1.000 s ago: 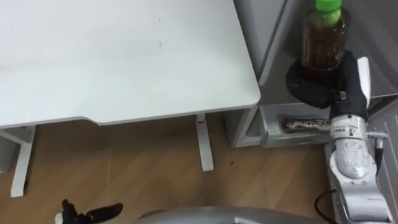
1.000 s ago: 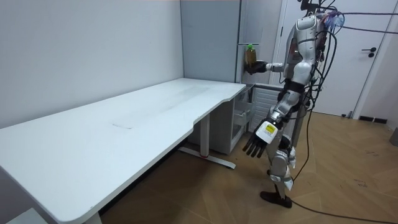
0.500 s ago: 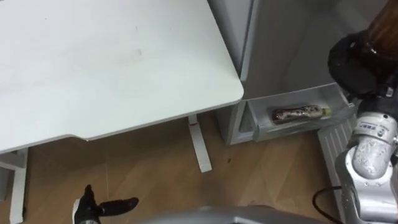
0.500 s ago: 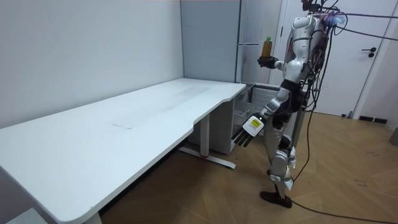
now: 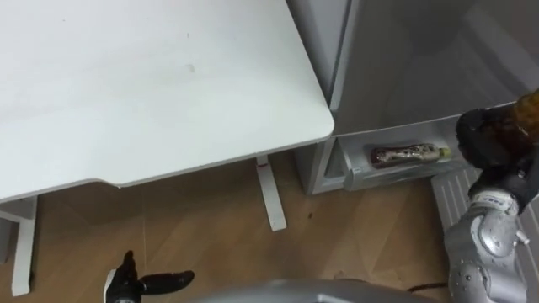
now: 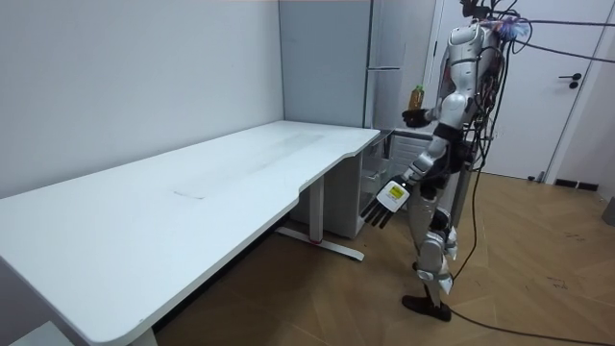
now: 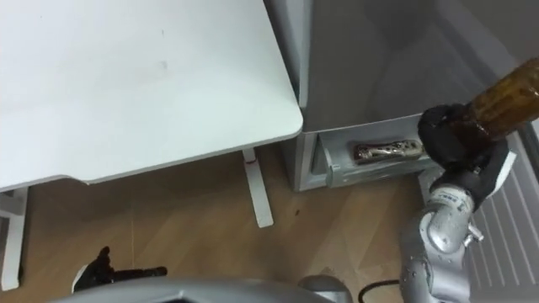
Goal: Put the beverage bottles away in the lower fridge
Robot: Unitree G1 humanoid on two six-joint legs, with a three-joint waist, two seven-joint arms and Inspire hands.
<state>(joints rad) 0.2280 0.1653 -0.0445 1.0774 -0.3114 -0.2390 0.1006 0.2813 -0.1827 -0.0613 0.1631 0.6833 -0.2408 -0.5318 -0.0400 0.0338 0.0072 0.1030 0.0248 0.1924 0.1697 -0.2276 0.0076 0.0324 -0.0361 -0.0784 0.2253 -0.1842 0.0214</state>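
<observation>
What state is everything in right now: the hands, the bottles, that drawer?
right hand: shut on held bottle
held bottle: tilted, up in the air
lying bottle: on its side in drawer
drawer: pulled open
left hand: open, empty, hanging low

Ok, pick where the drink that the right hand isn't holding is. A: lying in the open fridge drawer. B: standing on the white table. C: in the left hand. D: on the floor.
A: the second bottle lies on its side in the drawer, while the right hand grips the brown bottle.
</observation>
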